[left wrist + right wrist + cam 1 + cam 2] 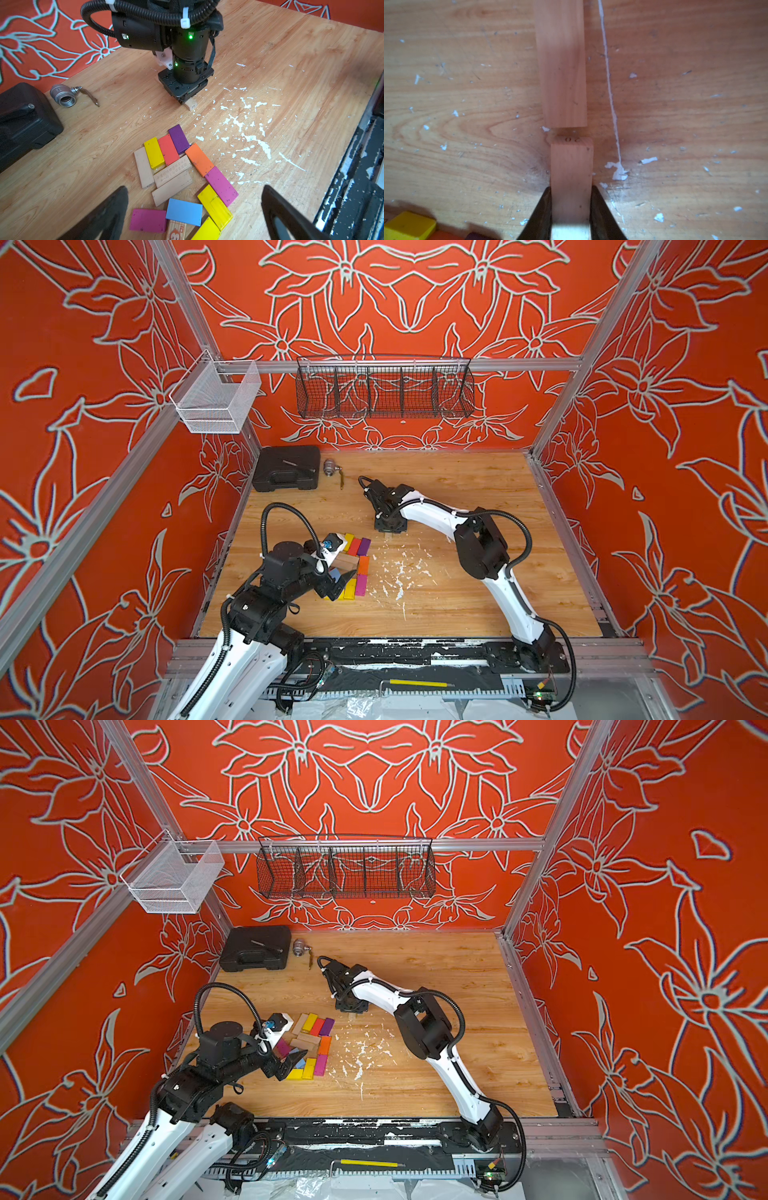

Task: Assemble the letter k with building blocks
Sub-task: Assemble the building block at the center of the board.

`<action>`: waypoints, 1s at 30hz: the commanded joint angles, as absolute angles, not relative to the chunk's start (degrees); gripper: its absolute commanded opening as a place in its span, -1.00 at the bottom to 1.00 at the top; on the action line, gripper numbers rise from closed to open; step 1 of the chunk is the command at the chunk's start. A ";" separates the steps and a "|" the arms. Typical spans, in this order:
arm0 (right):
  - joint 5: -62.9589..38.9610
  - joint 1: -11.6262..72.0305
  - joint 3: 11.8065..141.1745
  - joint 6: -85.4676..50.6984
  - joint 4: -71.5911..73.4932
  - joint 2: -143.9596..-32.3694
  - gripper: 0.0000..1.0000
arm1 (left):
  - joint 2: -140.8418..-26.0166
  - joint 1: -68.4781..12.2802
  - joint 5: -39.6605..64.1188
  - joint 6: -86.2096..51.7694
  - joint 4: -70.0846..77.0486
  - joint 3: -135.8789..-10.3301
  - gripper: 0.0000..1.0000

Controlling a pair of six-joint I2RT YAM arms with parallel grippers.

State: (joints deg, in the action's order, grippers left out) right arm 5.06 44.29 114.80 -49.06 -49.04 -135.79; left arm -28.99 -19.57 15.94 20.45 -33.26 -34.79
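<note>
My right gripper (571,192) was clenched on the long sides of a plain wooden block (571,166) that lay near the middle of the table (478,489). It sat end to end with a second plain block (562,62), a narrow gap between them. My left gripper (195,187) stood spread wide, grasping nothing, above the heap of coloured blocks (180,166) nearer the table's left edge.

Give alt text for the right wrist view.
The right gripper clamps a plain wooden block, its end nearly meeting a second plain block lying in line ahead. White flecks dot the wooden table.
</note>
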 commanded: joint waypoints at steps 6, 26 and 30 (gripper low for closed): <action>5.36 43.70 116.27 -49.75 -49.92 -136.36 -0.45 | -28.14 -19.51 16.50 21.42 -31.55 -33.88 0.95; 4.57 43.64 118.31 -48.36 -50.70 -138.03 -0.37 | -28.91 -19.51 15.47 21.34 -31.44 -33.93 0.95; 4.75 43.63 118.41 -48.40 -51.07 -138.01 -0.30 | -29.00 -19.51 15.44 21.35 -31.38 -33.87 0.95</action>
